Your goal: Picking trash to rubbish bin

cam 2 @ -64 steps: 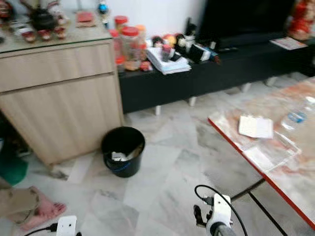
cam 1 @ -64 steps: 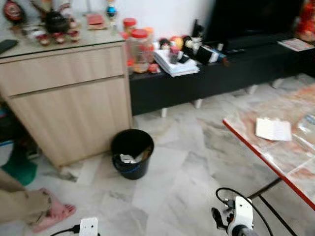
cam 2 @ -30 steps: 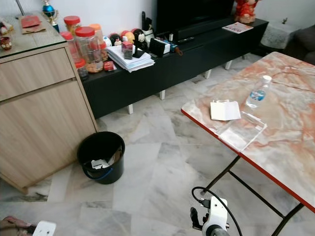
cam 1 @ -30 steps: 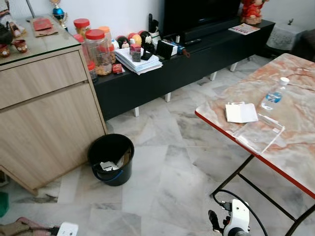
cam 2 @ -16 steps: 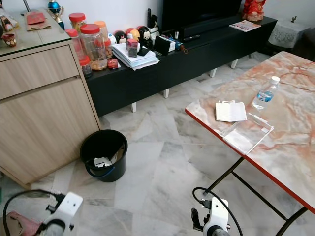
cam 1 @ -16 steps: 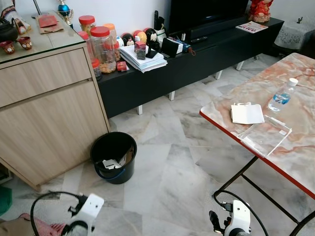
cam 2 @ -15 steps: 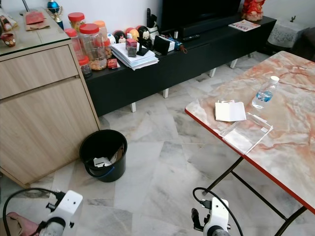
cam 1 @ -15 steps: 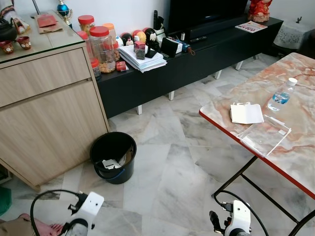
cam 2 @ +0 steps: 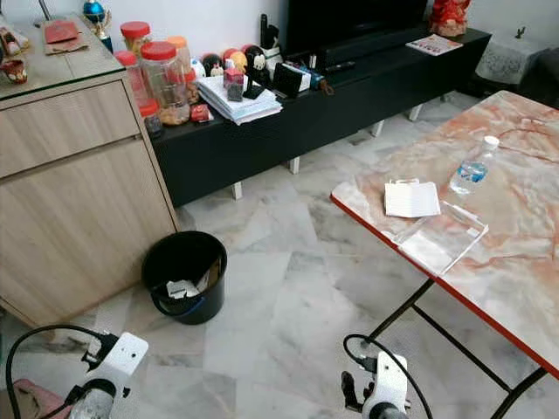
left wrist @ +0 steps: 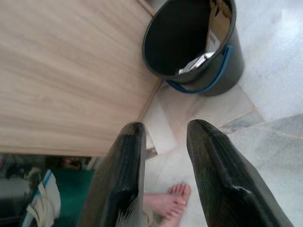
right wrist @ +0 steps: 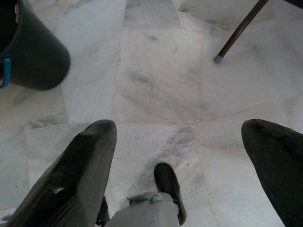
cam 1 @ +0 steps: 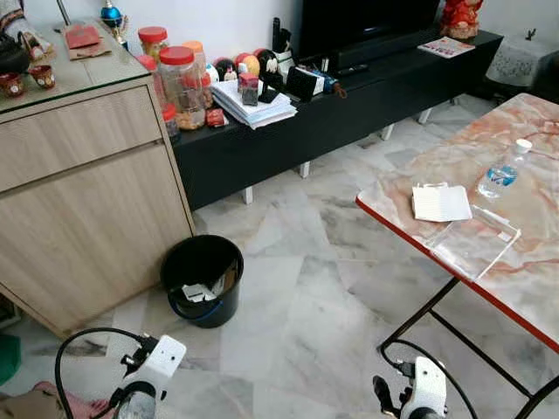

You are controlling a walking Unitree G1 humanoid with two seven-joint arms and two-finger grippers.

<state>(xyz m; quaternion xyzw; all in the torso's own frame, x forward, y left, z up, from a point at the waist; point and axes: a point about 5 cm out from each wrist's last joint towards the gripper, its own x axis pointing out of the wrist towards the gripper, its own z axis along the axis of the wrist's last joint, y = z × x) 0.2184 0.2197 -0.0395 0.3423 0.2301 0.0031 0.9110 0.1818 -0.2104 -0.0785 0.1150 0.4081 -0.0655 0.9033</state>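
Black bin stood beside the wooden cabinet — the left gripper, narrowly parted and empty, showed a bare foot; the right gripper gaped wide, empty.

My head stereo pair looks forward and down from standing height across the marble floor; both eyes share the black bin, wooden cabinet and marble-top table, far off. My left wrist camera looks down along its fingers, nearer the bin and cabinet. My right wrist camera faces the floor close up, catching the bin's wall and a table leg.
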